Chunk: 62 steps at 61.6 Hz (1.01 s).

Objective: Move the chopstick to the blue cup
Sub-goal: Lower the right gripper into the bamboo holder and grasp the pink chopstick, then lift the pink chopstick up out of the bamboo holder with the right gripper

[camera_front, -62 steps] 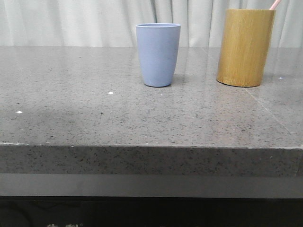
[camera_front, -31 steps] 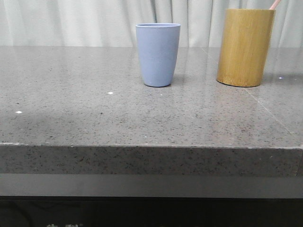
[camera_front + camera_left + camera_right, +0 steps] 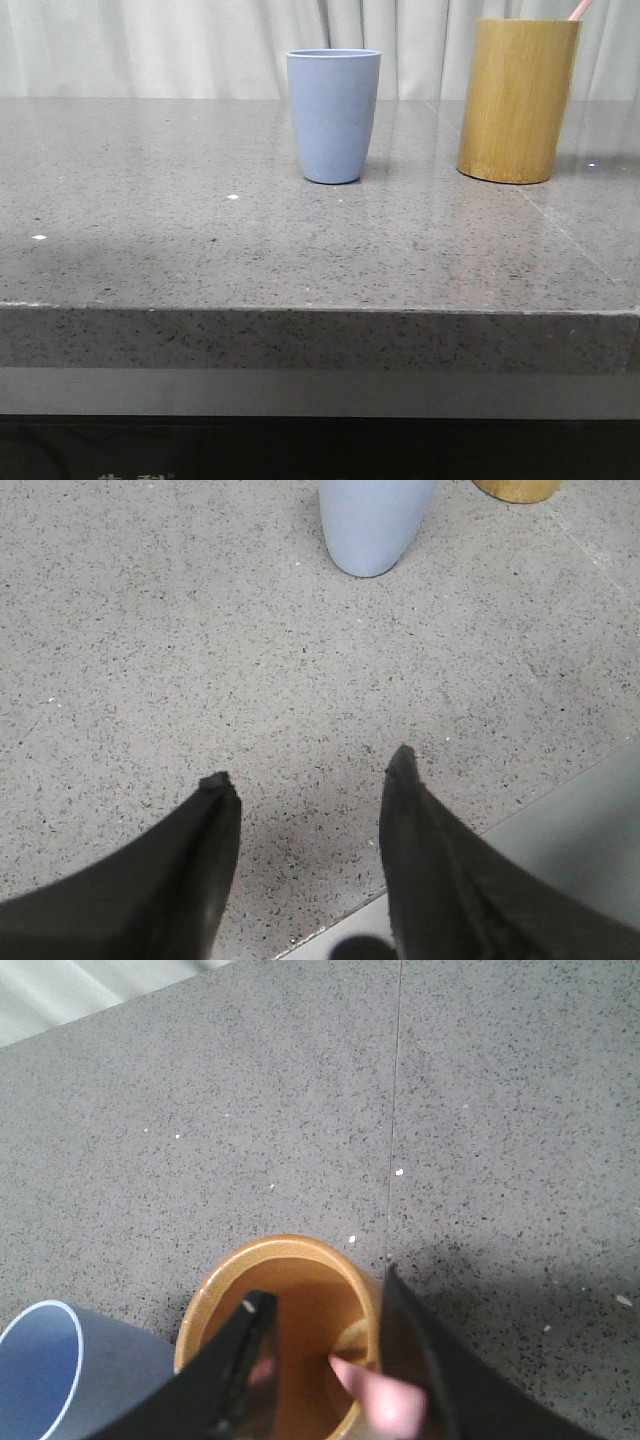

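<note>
My right gripper (image 3: 320, 1305) hung spread, grasping nothing, directly above the bamboo holder (image 3: 275, 1340); the chopstick (image 3: 375, 1390) stood between its jaws.

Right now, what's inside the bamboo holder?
The chopstick stands inside the bamboo holder, its pink tip poking above the rim. The right gripper hangs open over the mouth, fingers straddling the stick. The stick's lower end and the holder's floor are hidden.
</note>
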{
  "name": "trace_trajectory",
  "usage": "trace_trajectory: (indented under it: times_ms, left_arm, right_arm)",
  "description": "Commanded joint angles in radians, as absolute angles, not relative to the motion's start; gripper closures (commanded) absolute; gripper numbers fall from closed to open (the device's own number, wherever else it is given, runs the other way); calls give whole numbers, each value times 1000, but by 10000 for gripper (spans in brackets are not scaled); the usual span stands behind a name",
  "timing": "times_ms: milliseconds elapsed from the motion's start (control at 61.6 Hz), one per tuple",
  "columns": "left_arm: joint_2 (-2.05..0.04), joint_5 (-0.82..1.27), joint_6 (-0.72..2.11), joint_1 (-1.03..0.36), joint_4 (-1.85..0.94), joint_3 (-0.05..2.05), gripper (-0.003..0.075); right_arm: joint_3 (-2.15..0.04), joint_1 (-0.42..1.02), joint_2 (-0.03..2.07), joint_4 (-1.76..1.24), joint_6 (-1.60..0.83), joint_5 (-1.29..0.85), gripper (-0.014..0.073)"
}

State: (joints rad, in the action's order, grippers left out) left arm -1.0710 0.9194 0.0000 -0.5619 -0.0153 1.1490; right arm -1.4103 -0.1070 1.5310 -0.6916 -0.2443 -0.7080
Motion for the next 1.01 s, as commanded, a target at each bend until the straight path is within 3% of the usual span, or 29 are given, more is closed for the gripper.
trace_trajectory:
  times_ms: [0, 178, 324, 519, 990]
  left_arm:
    - [-1054, 852, 0, -569, -16, 1176, 384]
    - [-1054, 852, 0, -569, -16, 1176, 384]
    - [-1054, 852, 0, -569, -16, 1176, 384]
    - [-1054, 852, 0, -569, -16, 1176, 384]
    - [-1054, 852, 0, -569, -16, 1176, 384]
  right_arm:
    - [-1448, -112, 1494, -708, -258, -664, 441]
    - [-1448, -112, 1493, -683, -258, -671, 581]
    - [-1451, -112, 1486, -634, -258, -676, 643]
    - [-1537, -112, 1484, -599, -258, -732, 652]
    - [-2010, -54, 1483, -440, -260, -1008, 652]
